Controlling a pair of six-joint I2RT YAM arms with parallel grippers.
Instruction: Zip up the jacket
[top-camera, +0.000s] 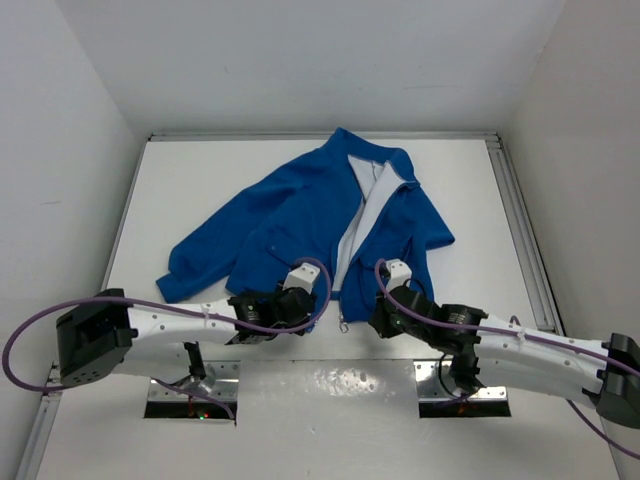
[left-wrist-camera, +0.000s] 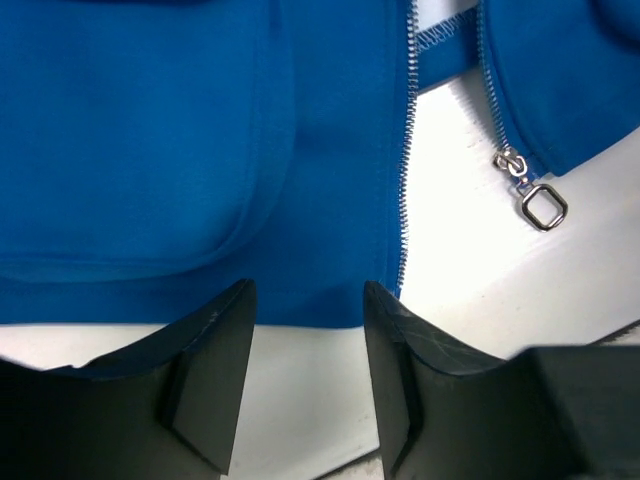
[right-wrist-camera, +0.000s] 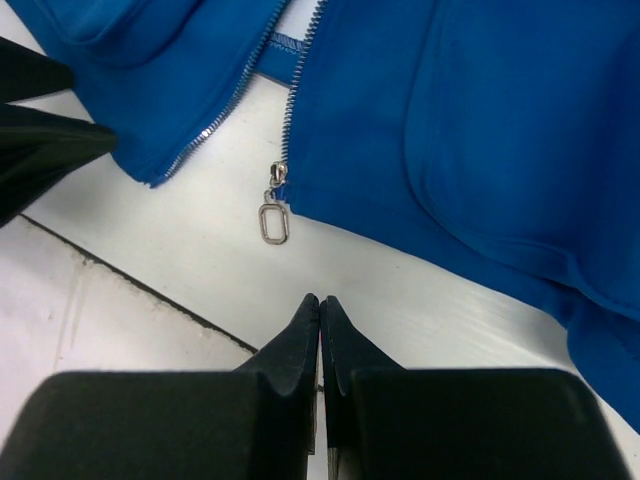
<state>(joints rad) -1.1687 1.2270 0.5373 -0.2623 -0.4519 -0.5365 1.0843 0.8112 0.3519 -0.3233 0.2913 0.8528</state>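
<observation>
White table (top-camera: 470, 330) holds jacket (top-camera: 290, 215); collar (top-camera: 375, 165) shows only overhead.

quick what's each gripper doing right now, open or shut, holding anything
Left gripper: open, empty, at the jacket bottom hem.
Right gripper: shut on nothing, just short of the zipper pull.
</observation>
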